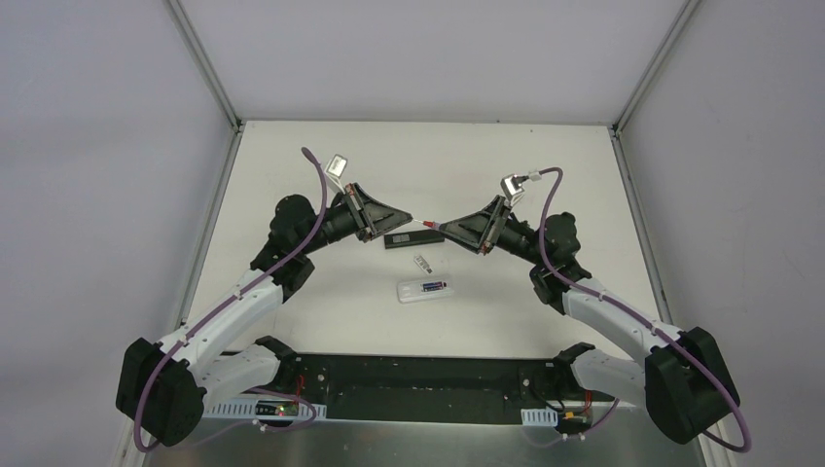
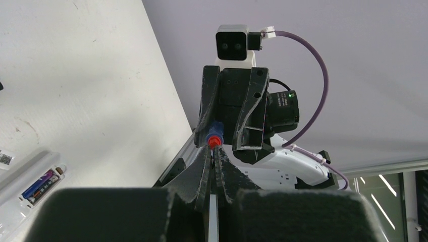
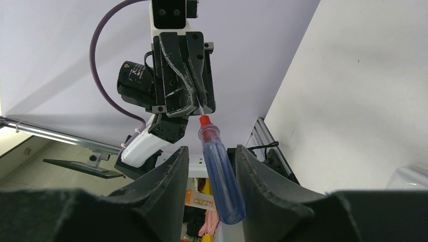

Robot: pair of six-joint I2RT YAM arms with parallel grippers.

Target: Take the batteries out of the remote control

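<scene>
Right now my left gripper [image 2: 212, 154] is clamped on the thin metal shaft of the blue-handled, red-collared screwdriver [image 3: 219, 176]. My right gripper [image 3: 212, 149] straddles the handle, though I cannot tell whether it grips. The small blue and purple cylindrical batteries [image 1: 435, 286] sit in the white plastic remote [image 1: 409, 291], at six o'clock from the tools. I'd seat the right jaws firmly before the left lets go.

Two grippers: left gripper [image 1: 410, 218], right gripper [image 1: 444, 227]. One screwdriver [image 3: 219, 176]. Two remotes: black remote [image 1: 402, 239], white remote [image 1: 424, 289]. Two batteries [image 2: 40, 184] showing, just below centre. One silvery piece [image 1: 421, 262], centre frame.
</scene>
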